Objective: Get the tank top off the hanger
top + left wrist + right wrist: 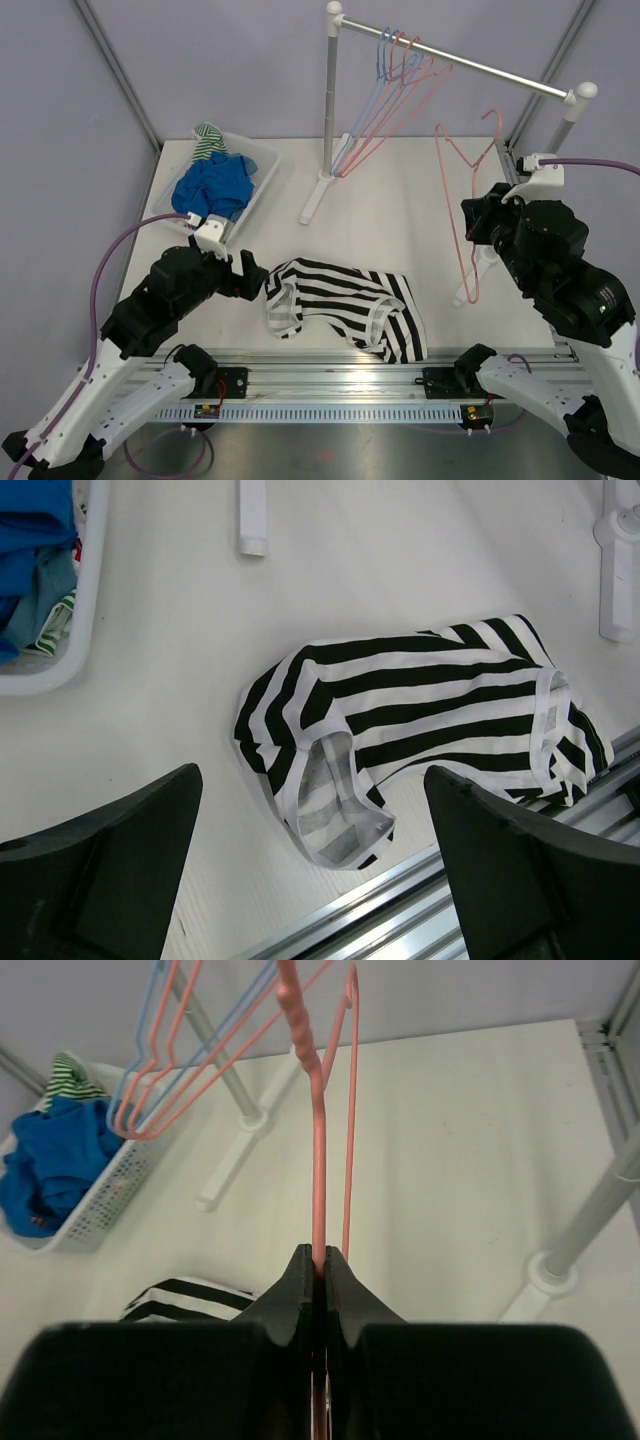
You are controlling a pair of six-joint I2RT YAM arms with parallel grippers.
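Two fingers of the right gripper (318,1260) are pinched tight on the thin pink wire hanger (318,1150), which carries nothing. The left gripper (252,277) is spread wide and empty just beside the tank top (340,305), a soft black-and-white striped heap crumpled on the smooth white table (400,200). Removal looks complete; only setting the hanger aside may remain.

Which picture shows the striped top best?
The left wrist view: the black-and-white striped fabric tank top lies close up, nearly whole. The top external view shows it whole but smaller; the right wrist view catches only a corner.
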